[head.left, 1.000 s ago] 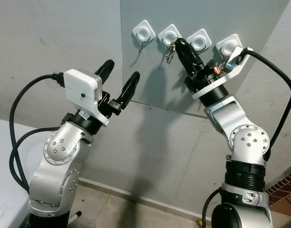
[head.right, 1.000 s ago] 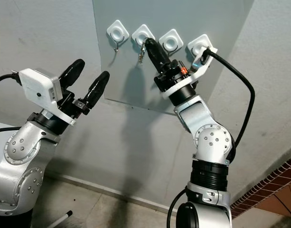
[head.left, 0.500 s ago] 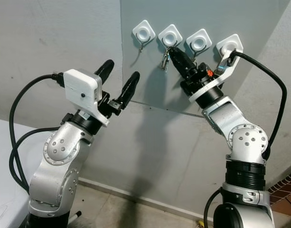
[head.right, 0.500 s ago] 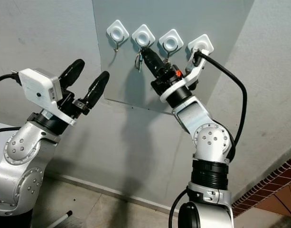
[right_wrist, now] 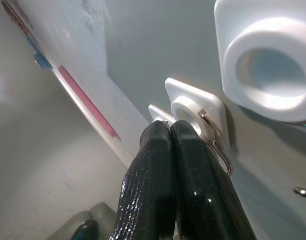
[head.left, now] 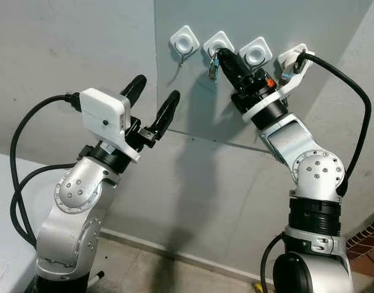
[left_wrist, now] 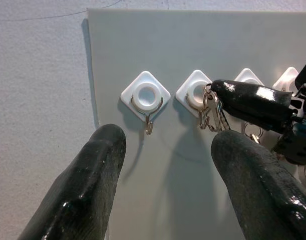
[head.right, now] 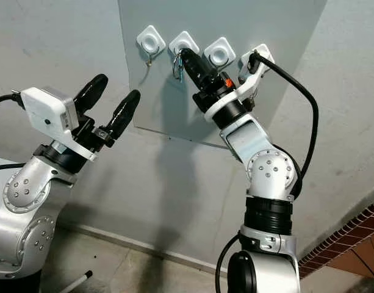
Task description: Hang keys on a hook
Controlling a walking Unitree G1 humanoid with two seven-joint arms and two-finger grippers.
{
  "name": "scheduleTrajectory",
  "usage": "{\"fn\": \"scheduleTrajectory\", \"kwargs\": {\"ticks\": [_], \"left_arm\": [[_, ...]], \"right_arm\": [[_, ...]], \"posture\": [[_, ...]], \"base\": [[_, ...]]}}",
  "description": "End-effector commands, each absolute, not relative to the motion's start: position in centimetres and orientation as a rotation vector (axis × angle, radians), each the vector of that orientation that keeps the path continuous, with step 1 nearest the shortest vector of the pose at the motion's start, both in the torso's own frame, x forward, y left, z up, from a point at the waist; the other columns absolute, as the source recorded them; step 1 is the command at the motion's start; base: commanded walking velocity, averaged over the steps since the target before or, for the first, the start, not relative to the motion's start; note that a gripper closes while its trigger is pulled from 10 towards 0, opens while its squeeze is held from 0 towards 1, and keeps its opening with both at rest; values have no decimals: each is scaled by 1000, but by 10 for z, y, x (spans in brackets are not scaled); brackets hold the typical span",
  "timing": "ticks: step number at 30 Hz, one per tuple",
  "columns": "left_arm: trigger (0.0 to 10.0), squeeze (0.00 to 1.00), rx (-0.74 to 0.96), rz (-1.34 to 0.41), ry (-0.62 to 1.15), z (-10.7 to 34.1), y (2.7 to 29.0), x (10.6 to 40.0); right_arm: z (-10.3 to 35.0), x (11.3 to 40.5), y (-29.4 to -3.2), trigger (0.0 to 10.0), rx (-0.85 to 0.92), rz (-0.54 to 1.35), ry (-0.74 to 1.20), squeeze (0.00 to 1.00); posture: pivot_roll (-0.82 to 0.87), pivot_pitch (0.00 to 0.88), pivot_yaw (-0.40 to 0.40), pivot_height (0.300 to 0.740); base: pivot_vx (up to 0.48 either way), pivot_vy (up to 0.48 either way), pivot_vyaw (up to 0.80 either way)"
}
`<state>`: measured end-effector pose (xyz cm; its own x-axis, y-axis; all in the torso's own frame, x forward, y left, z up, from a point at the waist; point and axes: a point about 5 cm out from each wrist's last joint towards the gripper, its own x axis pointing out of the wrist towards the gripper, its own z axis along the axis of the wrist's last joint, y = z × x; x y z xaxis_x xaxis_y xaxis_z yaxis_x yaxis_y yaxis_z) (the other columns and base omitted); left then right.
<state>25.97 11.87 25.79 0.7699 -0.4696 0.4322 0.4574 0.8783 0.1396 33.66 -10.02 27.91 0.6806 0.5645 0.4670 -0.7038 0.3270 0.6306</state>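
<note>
Four white diamond hooks sit in a row on a grey wall panel. My right gripper is raised to the second hook, shut on a bunch of silver keys. The key ring hangs at the fingertips, right against that hook's wire. I cannot tell whether the ring is over the wire. The right wrist view has the shut fingers touching the hook's base. My left gripper is held up open, lower left of the hooks, holding nothing.
The first hook carries a bare wire hook; the third hook is beside my right gripper and the fourth hook is partly behind my right wrist and its black cable. A plain grey wall surrounds the panel, with floor below.
My right gripper with the keys dipped below the second hook, then rose back up to it while the wrist turned. The left arm has not moved.
</note>
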Motion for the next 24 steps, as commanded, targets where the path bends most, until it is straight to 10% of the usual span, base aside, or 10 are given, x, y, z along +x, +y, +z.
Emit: {"fn": "scheduleTrajectory", "kwargs": {"ticks": [1, 18, 20, 21, 24], "left_arm": [[10000, 0, 26, -505, -479, 260, 117, 259], [10000, 0, 15, -478, -476, 260, 120, 257], [10000, 0, 14, -477, -475, 260, 120, 257], [10000, 0, 15, -478, -475, 260, 120, 258], [10000, 0, 15, -478, -475, 260, 120, 258]], "right_arm": [[288, 338, -94, 10000, 872, 851, -169, 0], [267, 346, -81, 10000, 620, 707, -67, 0], [267, 347, -81, 10000, 619, 705, -70, 157], [266, 348, -82, 10000, 614, 690, -81, 1000], [266, 348, -83, 10000, 614, 687, -84, 1000]], "posture": [[-41, 12, -74, 732], [-37, 28, -84, 732], [-37, 28, -84, 732], [-37, 29, -83, 732], [-38, 28, -84, 732]], "base": [[0, 0, 0], [0, 0, 0], [0, 0, 0], [0, 0, 0], [0, 0, 0]]}}
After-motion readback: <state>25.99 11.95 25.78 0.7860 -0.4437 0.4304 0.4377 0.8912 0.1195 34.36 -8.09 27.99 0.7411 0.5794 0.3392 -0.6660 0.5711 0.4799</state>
